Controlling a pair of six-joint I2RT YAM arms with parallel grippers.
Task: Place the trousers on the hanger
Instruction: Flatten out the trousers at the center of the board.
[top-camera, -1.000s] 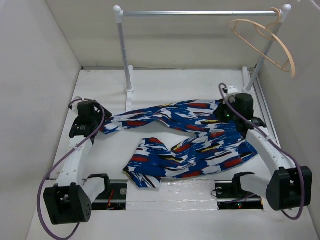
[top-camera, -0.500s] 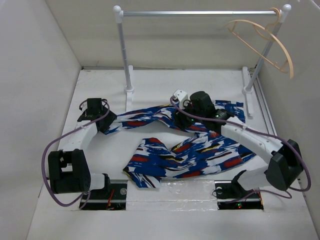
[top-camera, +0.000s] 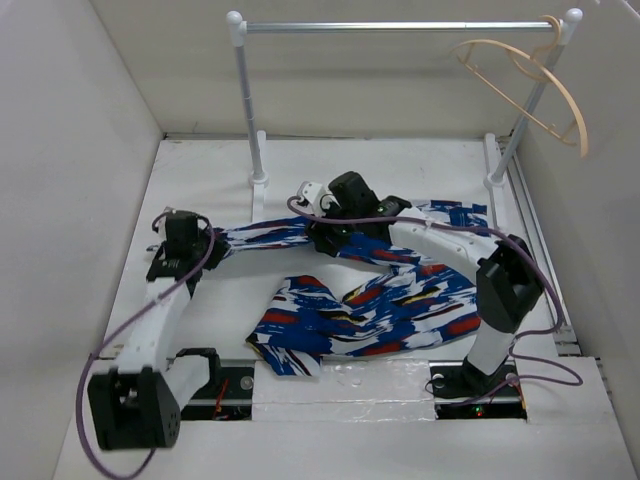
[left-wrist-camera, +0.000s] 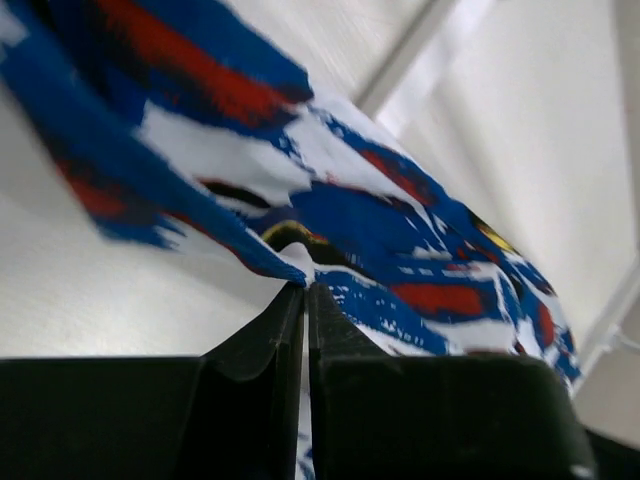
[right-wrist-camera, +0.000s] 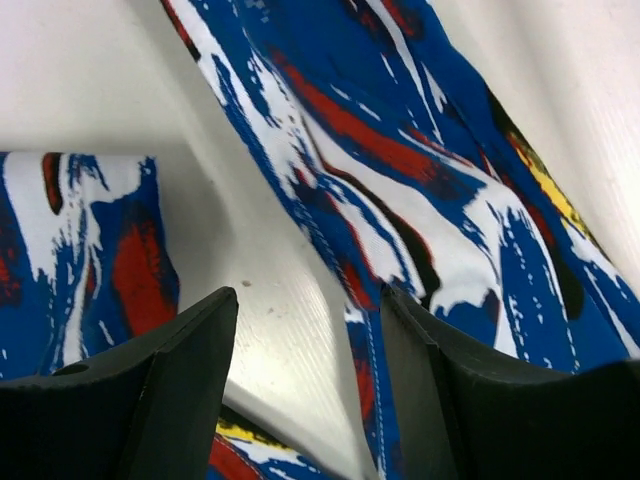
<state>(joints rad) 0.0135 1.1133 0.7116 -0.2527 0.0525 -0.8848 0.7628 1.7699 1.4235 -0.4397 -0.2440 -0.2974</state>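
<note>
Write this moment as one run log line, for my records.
left end effector: shut on the trousers | right end effector: open, above the trousers | hanger: hooked on the rail, bare

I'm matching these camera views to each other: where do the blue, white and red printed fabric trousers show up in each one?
Top external: the blue, white and red printed fabric trousers sprawl across the white tabletop.
Left wrist: they fill the upper frame, an edge pinched in the shut left gripper.
Right wrist: one leg runs diagonally beneath the open right gripper.
Shared landmark: that white tabletop under the fabric.
</note>
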